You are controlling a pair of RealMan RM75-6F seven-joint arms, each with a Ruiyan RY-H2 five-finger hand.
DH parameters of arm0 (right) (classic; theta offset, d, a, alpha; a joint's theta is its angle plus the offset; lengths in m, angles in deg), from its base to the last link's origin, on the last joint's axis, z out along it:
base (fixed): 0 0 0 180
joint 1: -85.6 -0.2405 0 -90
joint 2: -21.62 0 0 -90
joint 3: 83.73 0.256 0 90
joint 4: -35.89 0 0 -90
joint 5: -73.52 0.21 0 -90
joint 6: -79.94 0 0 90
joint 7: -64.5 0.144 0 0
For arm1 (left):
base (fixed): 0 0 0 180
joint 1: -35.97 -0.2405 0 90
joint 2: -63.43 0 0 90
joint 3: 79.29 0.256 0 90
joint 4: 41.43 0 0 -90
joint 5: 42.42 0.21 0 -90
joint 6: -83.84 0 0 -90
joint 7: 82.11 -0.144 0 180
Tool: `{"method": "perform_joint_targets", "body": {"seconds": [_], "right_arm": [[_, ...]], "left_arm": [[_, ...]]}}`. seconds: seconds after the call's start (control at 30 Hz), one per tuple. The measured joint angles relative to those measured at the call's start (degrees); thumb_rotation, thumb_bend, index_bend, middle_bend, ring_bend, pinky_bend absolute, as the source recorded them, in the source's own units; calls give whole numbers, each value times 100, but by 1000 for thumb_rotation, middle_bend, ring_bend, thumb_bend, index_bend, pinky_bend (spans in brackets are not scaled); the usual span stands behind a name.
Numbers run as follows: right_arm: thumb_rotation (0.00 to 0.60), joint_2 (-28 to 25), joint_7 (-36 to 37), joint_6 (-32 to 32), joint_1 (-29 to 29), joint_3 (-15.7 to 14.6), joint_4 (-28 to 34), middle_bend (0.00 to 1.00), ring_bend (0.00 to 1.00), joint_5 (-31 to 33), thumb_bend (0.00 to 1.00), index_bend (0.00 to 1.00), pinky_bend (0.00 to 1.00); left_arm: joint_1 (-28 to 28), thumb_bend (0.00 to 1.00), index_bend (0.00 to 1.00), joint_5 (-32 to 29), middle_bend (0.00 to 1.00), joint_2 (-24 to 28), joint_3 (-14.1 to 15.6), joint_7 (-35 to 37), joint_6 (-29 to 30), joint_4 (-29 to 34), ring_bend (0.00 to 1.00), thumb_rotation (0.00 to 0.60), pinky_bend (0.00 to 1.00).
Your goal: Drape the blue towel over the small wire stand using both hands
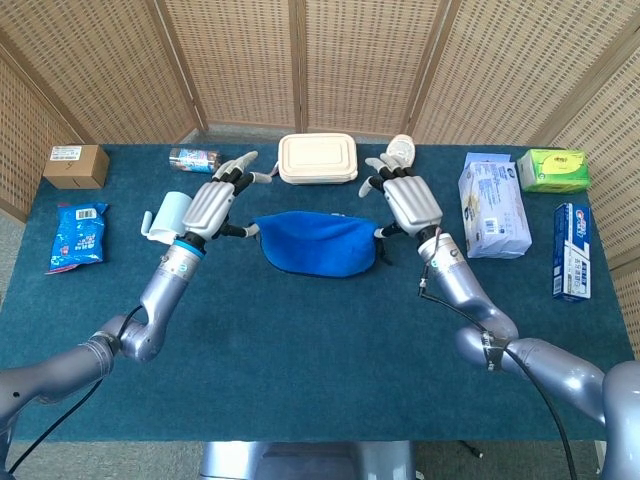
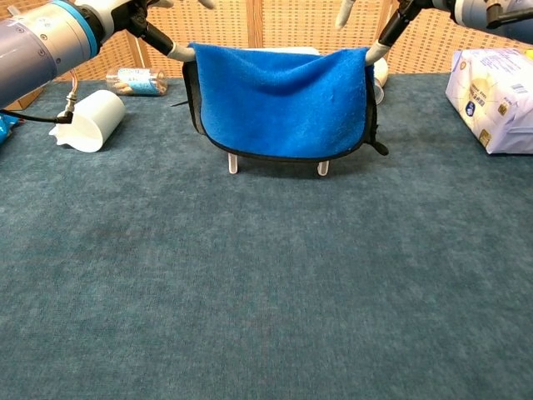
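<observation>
The blue towel [image 2: 283, 104] now hangs over the small wire stand [image 2: 233, 162], covering all but the stand's feet, which peek out below its hem on the desk [image 2: 266, 283]. The left hand [image 1: 212, 204] and right hand [image 1: 410, 202] sit at the towel's two upper corners, each with one digit at the cloth while the other fingers [image 1: 240, 165] splay apart; whether the corners are pinched or merely touched cannot be told. The draping looks essentially done; letting go and pulling both hands clear seems all that remains.
</observation>
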Motion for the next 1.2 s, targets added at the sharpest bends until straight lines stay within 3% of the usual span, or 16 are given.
{"method": "perform_joint_targets", "body": {"seconds": [0.33, 0.77, 1.2], "right_arm": [[600, -21, -202, -8, -5, -38, 8, 55, 0, 75, 5, 249, 0], [600, -122, -503, -113, -32, -101, 63, 9, 0, 183, 0, 144, 0], [600, -276, -775, -174, -20, -224, 159, 0, 0, 206, 0, 105, 0]], "left_arm": [[-4, 245, 4, -110, 0, 166, 1, -210, -157, 134, 0, 600, 0], [-32, 202, 0, -270, 0, 382, 21, -448, -351, 344, 0, 600, 0], [-103, 202, 0, -335, 0, 596, 12, -556, -351, 592, 0, 600, 0]]}}
